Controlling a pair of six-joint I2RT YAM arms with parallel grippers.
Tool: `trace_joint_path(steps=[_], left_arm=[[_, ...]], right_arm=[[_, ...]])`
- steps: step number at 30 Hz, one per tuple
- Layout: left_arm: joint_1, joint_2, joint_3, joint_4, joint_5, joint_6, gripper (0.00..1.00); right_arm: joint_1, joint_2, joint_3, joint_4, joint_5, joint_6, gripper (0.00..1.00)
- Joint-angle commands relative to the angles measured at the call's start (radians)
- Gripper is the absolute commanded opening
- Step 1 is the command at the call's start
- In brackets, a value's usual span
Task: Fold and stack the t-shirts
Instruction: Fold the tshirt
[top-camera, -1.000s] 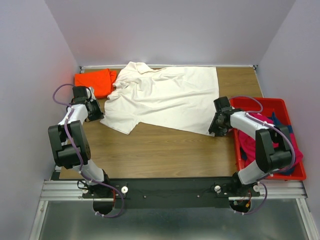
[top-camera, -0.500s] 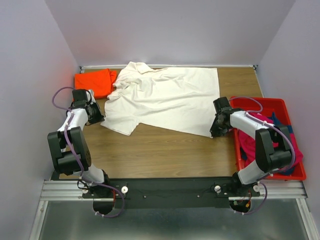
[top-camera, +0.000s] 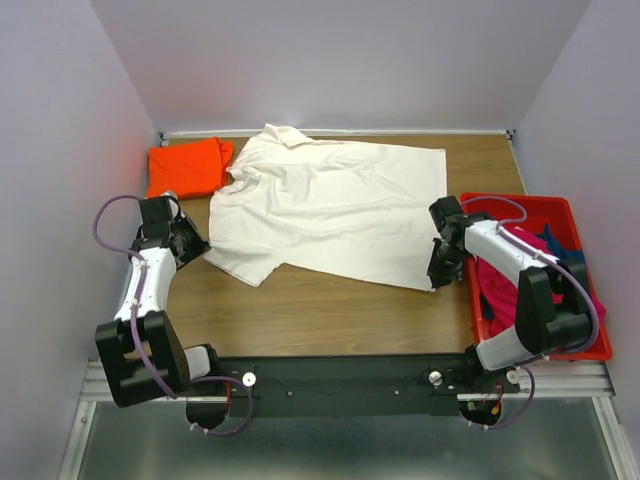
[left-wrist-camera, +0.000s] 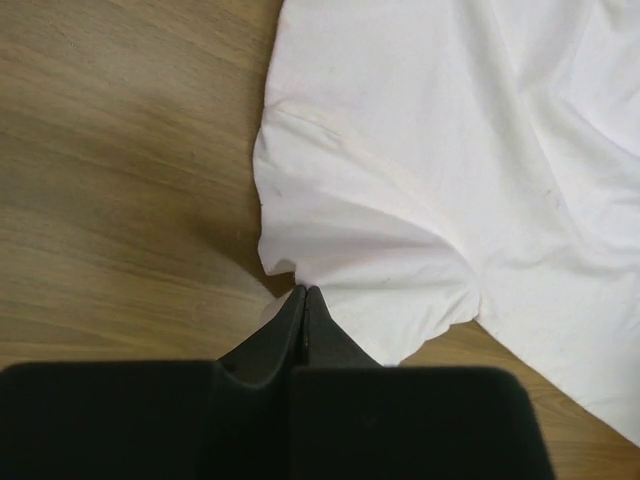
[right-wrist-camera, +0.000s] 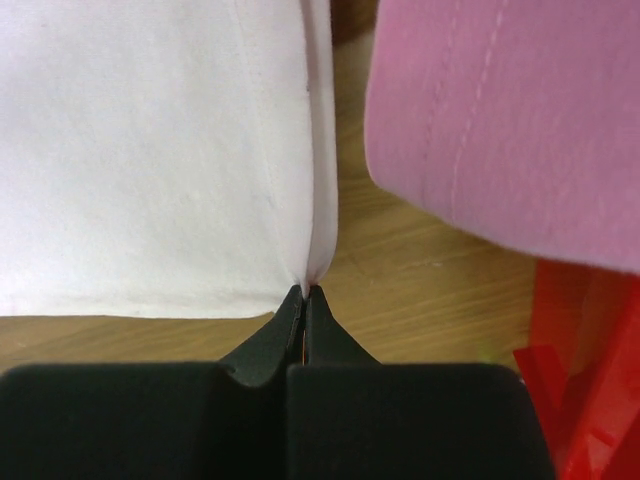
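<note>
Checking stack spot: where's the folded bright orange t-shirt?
Top view: the bright orange cloth t-shirt lies at the table's far-left corner, beside the cream-white collared shirt, beyond the left gripper.

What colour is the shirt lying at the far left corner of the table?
The shirt is bright orange, clearest in the top view.

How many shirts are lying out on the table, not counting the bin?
2. The cream-white shirt is spread across the middle; the orange shirt sits folded at the far left corner. More cloth is bunched in the red bin, so other shirts may be hidden there.
</note>
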Motion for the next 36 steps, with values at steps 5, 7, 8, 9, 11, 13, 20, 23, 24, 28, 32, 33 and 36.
trace_joint_path(steps=[5,7,8,9,11,13,20,23,24,28,32,33,36], left_arm=[[0.003,-0.251,0.010,-0.222,-0.087,-0.119,0.00],[0.003,-0.313,0.019,-0.291,-0.112,-0.139,0.00],[0.003,-0.330,0.022,-0.311,-0.118,-0.142,0.00],[0.004,-0.345,0.024,-0.331,-0.123,-0.146,0.00],[0.003,-0.382,0.024,-0.389,-0.127,-0.153,0.00],[0.003,-0.417,0.029,-0.426,-0.129,-0.158,0.00],[0.003,-0.488,0.026,-0.468,-0.117,-0.182,0.00],[0.004,-0.431,0.010,-0.396,-0.074,-0.161,0.00],[0.003,-0.413,0.013,-0.376,-0.066,-0.141,0.00],[0.003,-0.257,0.073,-0.284,-0.046,-0.074,0.00],[0.003,-0.114,0.136,-0.229,-0.035,-0.028,0.00],[0.004,-0.091,0.151,-0.218,-0.029,-0.023,0.00],[0.004,-0.012,0.216,-0.176,-0.009,-0.017,0.00]], right_arm=[[-0.002,-0.121,-0.007,-0.148,-0.060,-0.055,0.00],[-0.002,-0.156,-0.032,-0.161,-0.070,-0.067,0.00],[-0.001,-0.165,-0.036,-0.166,-0.067,-0.068,0.00],[-0.001,-0.175,-0.042,-0.165,-0.070,-0.070,0.00],[-0.002,-0.198,-0.038,-0.175,-0.096,-0.079,0.00],[-0.001,-0.205,-0.029,-0.189,-0.100,-0.082,0.00],[-0.001,-0.195,-0.006,-0.223,-0.114,-0.079,0.00],[-0.002,-0.178,-0.003,-0.218,-0.114,-0.061,0.00],[-0.001,-0.164,-0.001,-0.212,-0.113,-0.056,0.00],[-0.001,-0.121,0.016,-0.197,-0.116,-0.012,0.00],[-0.002,-0.089,0.043,-0.188,-0.100,0.016,0.00],[-0.001,-0.080,0.049,-0.185,-0.099,0.019,0.00],[-0.001,-0.044,0.082,-0.182,-0.108,0.037,0.00]])
